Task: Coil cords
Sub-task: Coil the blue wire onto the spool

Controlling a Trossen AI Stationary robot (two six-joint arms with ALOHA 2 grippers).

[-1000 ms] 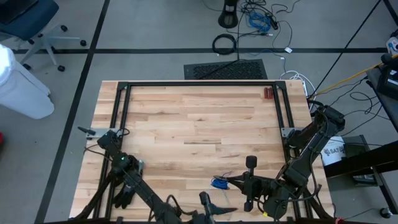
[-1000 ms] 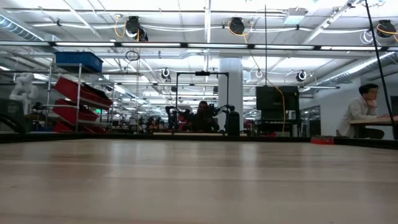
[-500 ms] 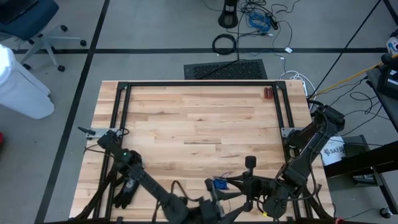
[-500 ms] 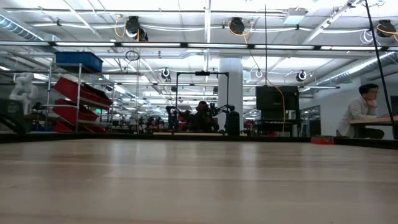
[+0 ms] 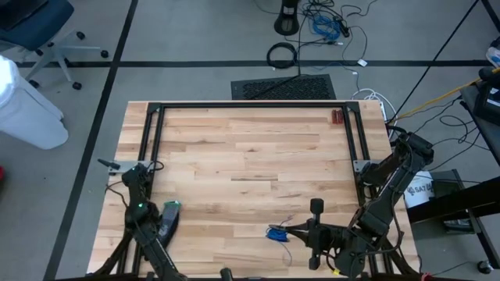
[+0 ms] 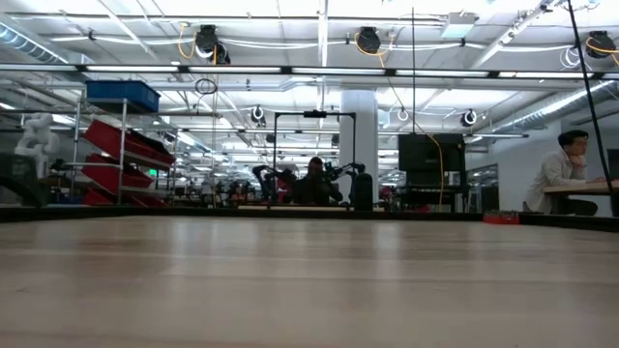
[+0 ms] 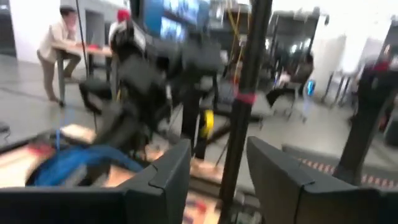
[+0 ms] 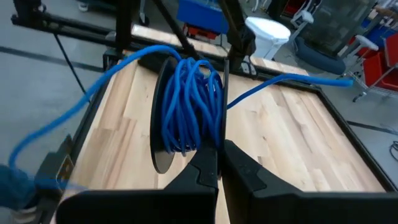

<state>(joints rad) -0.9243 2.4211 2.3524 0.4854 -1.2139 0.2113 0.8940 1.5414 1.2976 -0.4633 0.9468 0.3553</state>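
The cords are one thin blue wire wound on a small black spool point(image 5: 275, 232) near the table's near edge, right of middle. In the right wrist view the spool point(image 8: 186, 106) shows several loops with two loose tails. My right gripper point(image 5: 287, 231) reaches in from the table's right and is shut on it. My left gripper point(image 7: 219, 149) is outside the high view, past the near edge. It is open, with nothing between its fingers, and looks toward the right arm and the blue wire point(image 7: 74, 165). My right gripper pinches the rim of the spool's black side disc between its two fingers. The fingers come from the table's right, slanting slightly down. One tail point(image 8: 298, 78) runs off toward the far side, and the other tail point(image 8: 62, 124) droops slack.
A black frame point(image 5: 250, 106) runs along the table's far, left and right sides. Red-handled pliers point(image 5: 337, 117) lie at the far right. A black glove point(image 5: 166, 221) lies near the left arm's base. People and other robots show beyond the table.
My left gripper first went along the near edge toward the spool. It has since swung back toward the table's near left and left the high view. The spool has stayed where it was.
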